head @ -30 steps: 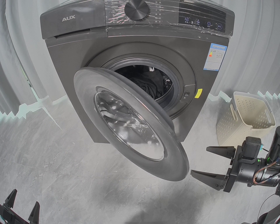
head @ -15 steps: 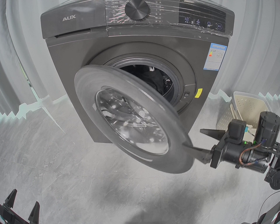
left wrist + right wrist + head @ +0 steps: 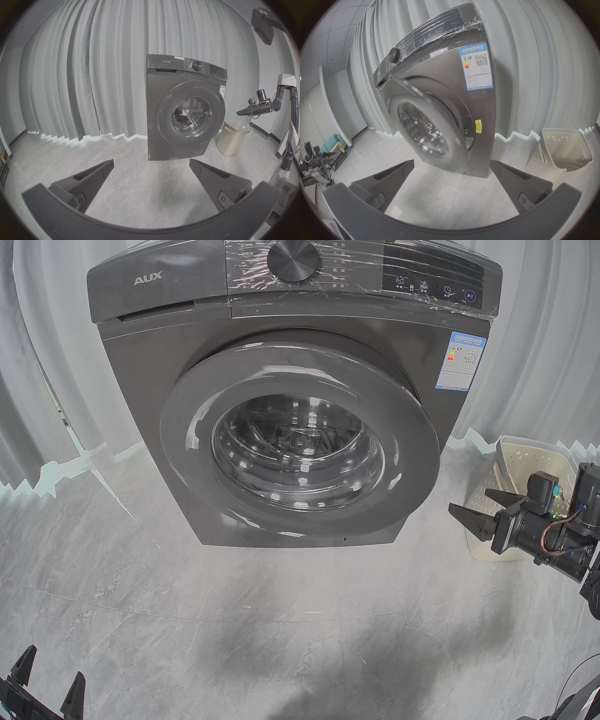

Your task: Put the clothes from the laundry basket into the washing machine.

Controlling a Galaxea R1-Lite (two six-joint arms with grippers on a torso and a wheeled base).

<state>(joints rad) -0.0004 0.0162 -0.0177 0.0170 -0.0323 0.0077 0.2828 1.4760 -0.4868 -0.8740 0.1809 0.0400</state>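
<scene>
The grey washing machine [image 3: 156, 365] stands ahead, its round glass door [image 3: 300, 440] swung against the front; in the right wrist view the door [image 3: 425, 125] stands a little off the front on its latch side. Something dark shows low behind the glass [image 3: 178, 118]. The cream laundry basket [image 3: 544, 459] stands on the floor to the machine's right, and what I see of its inside [image 3: 565, 150] holds no clothes. My right gripper [image 3: 469, 500] is open with nothing in it, in front of the basket and right of the door. My left gripper [image 3: 53, 665] is open low at the near left.
Grey curtains [image 3: 550, 352] hang behind and beside the machine. The marbled floor [image 3: 281, 627] in front of the machine is bare. A sofa and furniture [image 3: 331, 147] stand far off across the room.
The door has swung from wide open to against the machine's front, with the right gripper touching its edge half a second ago. The right gripper has since drawn back towards the basket. The left gripper kept still.
</scene>
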